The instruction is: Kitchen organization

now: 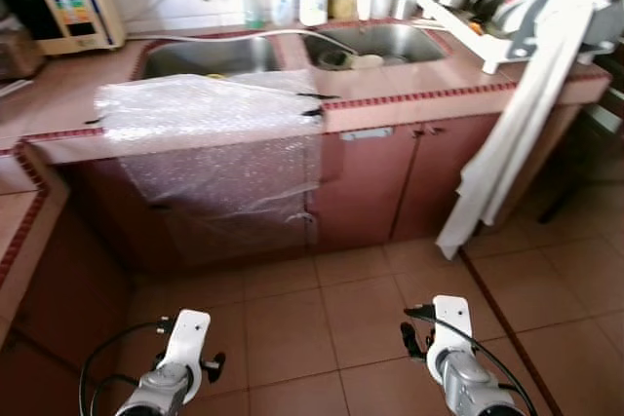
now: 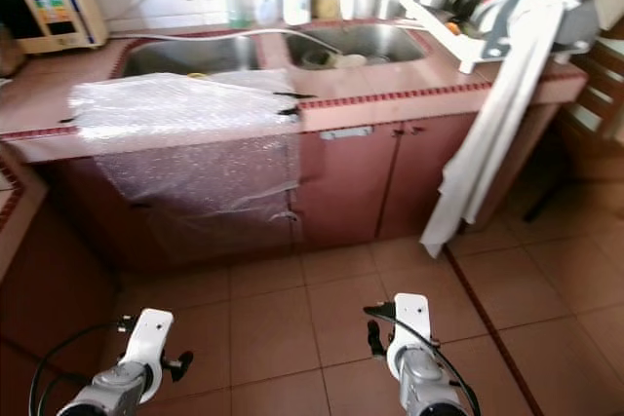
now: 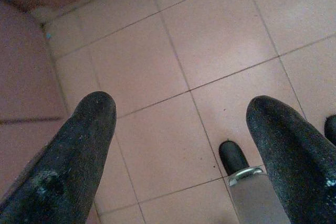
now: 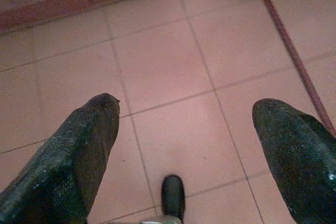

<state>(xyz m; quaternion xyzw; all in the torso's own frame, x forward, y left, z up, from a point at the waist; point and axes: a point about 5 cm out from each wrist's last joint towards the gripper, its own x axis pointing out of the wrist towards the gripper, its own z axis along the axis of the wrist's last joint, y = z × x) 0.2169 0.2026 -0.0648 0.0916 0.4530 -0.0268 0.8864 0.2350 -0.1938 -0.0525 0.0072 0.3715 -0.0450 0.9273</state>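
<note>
L gripper [image 3: 181,124] apart, R gripper [image 4: 186,124] apart | over floor [image 1: 292,328] | facing sink [image 1: 210,56]

Both arms hang low and forward, the left gripper [image 3: 181,124] and right gripper [image 4: 186,121] each pointing down with its two black fingers spread wide apart, holding nothing.

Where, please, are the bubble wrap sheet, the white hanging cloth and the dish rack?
bubble wrap sheet [image 1: 195,109], left eye view, on its flat part atop the counter.
white hanging cloth [image 1: 507,153], left eye view, mid-length of the drape.
dish rack [image 1: 468,31], left eye view, its white front rim.
</note>
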